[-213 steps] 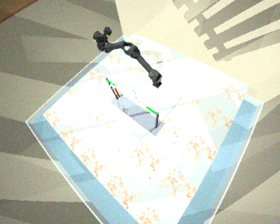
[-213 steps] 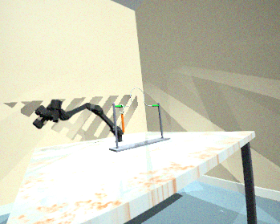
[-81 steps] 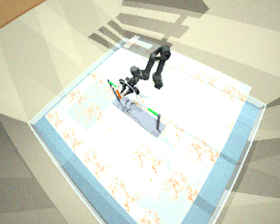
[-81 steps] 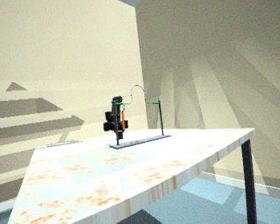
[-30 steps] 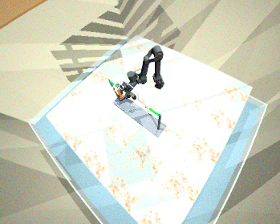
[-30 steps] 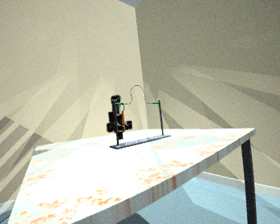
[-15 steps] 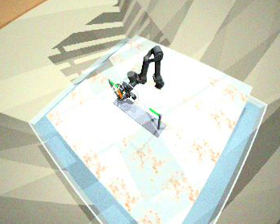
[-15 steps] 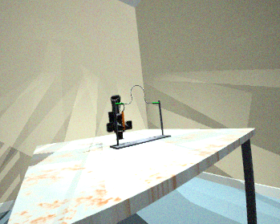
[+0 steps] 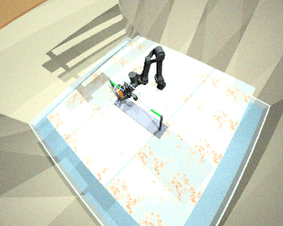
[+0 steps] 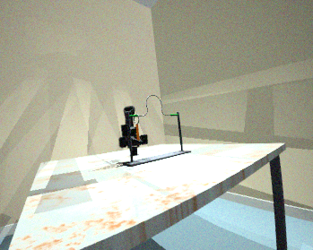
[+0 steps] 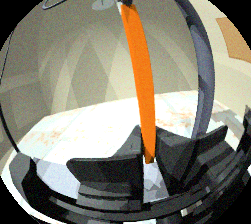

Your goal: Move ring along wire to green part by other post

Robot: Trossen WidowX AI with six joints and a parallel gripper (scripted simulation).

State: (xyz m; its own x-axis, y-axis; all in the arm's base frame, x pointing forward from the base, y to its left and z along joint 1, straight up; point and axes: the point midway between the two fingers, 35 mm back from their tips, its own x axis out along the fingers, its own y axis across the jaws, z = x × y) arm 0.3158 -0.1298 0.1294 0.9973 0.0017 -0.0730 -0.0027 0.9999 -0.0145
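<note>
The orange handle (image 9: 120,94) (image 10: 137,131) (image 11: 139,60) hangs nearly upright below its ring (image 10: 138,119). The ring is at the green part (image 9: 115,84) (image 10: 133,116) by the left post; whether it touches the wire is too small to tell. My gripper (image 10: 137,140) (image 11: 141,127) is shut on the lower end of the handle, with a finger on each side. The grey wire (image 10: 153,95) rises in a hump between the posts. The other green part (image 9: 156,113) (image 10: 174,115) is by the right post (image 9: 160,123) (image 10: 180,133).
The near post (image 11: 205,75) stands close to the right of the handle in the wrist view. A flat grey base (image 9: 140,116) (image 10: 169,156) joins the posts on the table (image 9: 87,126). The arm (image 9: 159,67) reaches in from behind the wire.
</note>
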